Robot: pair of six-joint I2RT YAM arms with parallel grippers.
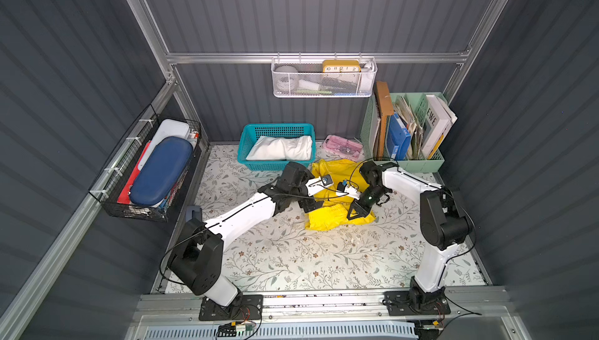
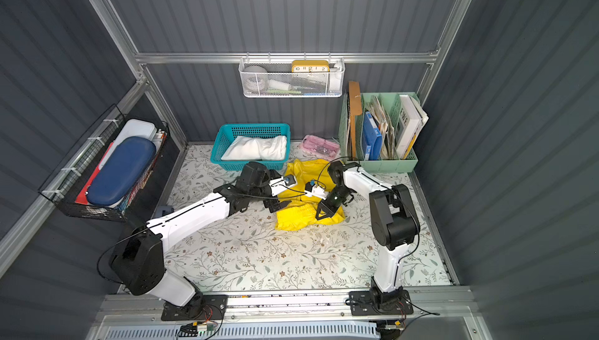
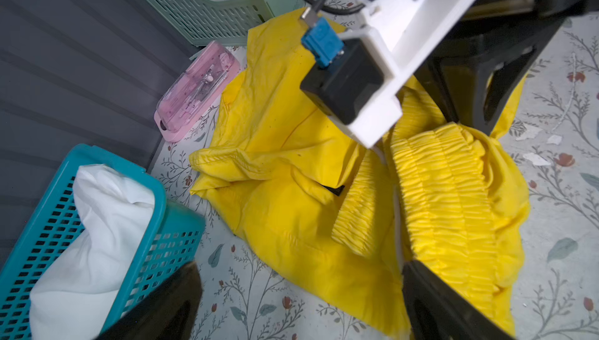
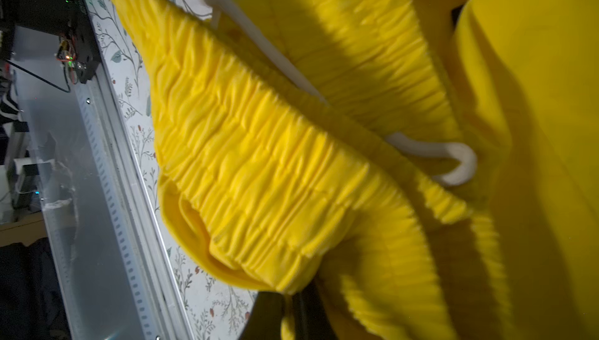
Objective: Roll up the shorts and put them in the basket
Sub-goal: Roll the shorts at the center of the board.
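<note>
- On the floral tabletop [image 1: 291, 257], toward the back and between the two arms, the yellow shorts [image 1: 324, 220] are seen in both top views [image 2: 293, 220], crumpled rather than flat.
- Their long axis is run from back to front: the leg ends are pointed at the back wall, close to the pink case [image 1: 343, 147], and the waistband [image 4: 259, 166] is turned toward the robot's side.
- The cloth is bright yellow. The waistband is tightly gathered into ribs, and a whitish drawstring [image 4: 453, 157] is looped across it.
- The right gripper [image 1: 353, 215] is clamped tight at the waistband end, and a fold of yellow is seen pinched between its fingers in the right wrist view.
- The left gripper [image 1: 312, 206] is held with jaws spread wide at the shorts' left edge, with nothing gripped.
- The white shorts [image 1: 282, 148] are found bundled in the teal basket [image 1: 278, 125] at the back, laid along its length from left to right.
</note>
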